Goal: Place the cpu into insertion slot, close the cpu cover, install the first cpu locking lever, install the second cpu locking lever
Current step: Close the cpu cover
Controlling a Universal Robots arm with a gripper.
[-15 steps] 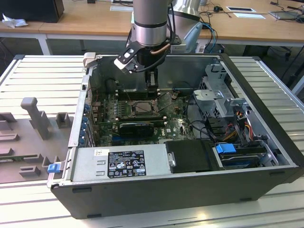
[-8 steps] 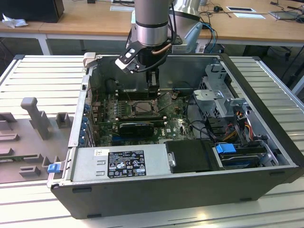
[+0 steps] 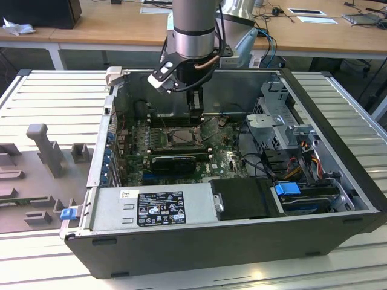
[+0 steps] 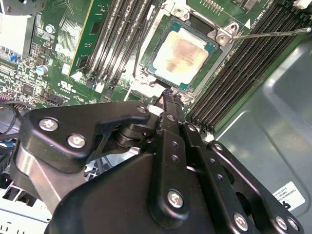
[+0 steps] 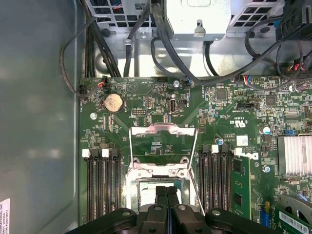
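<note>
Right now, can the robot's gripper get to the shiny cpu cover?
Probably yes. The gripper hangs right by the cpu, jaws together, and the open cpu cover stands just beyond it with nothing in between.

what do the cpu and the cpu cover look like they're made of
The cpu: probably a metal lid, matte pale silver-beige with a brownish smudge across the top. The cpu cover: seemingly thin stamped steel, bright and shiny, with glints along its open frame.
</note>
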